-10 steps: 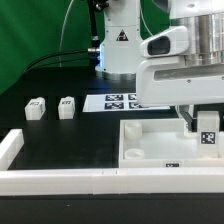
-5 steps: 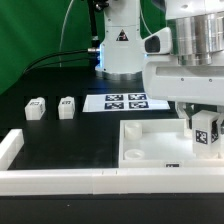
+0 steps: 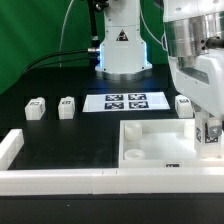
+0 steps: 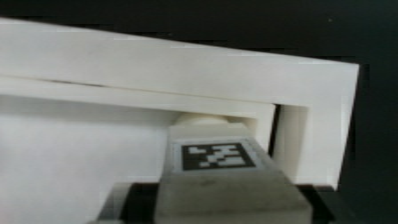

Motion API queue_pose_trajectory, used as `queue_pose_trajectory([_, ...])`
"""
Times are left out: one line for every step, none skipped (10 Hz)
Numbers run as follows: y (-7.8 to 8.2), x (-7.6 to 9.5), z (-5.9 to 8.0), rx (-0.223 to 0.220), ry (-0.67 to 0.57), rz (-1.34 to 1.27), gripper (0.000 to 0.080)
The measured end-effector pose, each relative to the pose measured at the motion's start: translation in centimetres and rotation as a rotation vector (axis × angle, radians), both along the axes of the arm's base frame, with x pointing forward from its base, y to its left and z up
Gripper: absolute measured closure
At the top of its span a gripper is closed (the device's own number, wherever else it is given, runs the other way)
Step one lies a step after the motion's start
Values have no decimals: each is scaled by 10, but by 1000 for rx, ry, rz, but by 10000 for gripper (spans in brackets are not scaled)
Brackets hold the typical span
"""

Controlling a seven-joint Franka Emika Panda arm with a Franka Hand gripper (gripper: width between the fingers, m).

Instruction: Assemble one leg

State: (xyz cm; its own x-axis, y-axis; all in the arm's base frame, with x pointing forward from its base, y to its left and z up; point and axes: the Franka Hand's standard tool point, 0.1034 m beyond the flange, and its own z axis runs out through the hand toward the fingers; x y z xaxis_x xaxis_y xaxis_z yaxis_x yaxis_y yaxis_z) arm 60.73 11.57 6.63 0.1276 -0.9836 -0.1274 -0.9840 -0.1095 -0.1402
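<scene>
My gripper (image 3: 210, 136) is shut on a leg (image 3: 211, 139), a small white block with a black-and-white tag. It holds the leg low over the corner of the large white tray (image 3: 150, 125) at the exterior view's right. In the wrist view the leg (image 4: 217, 160) stands between my dark fingers (image 4: 132, 202), its end close to the tray's inner corner (image 4: 294, 110). I cannot tell whether it touches. Three more legs lie on the black table: two at the exterior view's left (image 3: 36, 107) (image 3: 67, 106) and one behind the tray at the right (image 3: 184, 104).
The marker board (image 3: 125, 101) lies flat behind the tray, in front of the robot base (image 3: 122, 55). A white L-shaped rail (image 3: 60, 178) runs along the near edge of the table and turns up at the left.
My gripper has turned in place with the leg, at the tray's corner. That has uncovered the leg lying behind the tray.
</scene>
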Motion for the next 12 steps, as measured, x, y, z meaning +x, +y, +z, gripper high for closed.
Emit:
queue_pose_trajectory([0, 0, 0, -3, -3, 29, 506])
queue_pose_trajectory([0, 0, 0, -4, -4, 30, 506])
queue_pose_trajectory([0, 0, 0, -4, -4, 30, 506])
queue_pose_trajectory([0, 0, 0, -4, -4, 32, 315])
queue_pose_trajectory([0, 0, 0, -11, -12, 87, 206])
queue_pose_trajectory([0, 0, 0, -19, -20, 143, 206])
queue_pose_trajectory([-1, 0, 0, -33, -34, 253, 161])
queue_pose_trajectory([-3, 1, 1, -46, -48, 382, 152])
queue_pose_trajectory([-4, 1, 1, -60, -59, 491, 152])
queue_pose_trajectory([-3, 1, 1, -74, -72, 592, 152])
queue_pose_trajectory([-2, 0, 1, -92, -84, 693, 151])
queue_pose_trajectory([-2, 0, 1, -113, -95, 803, 151])
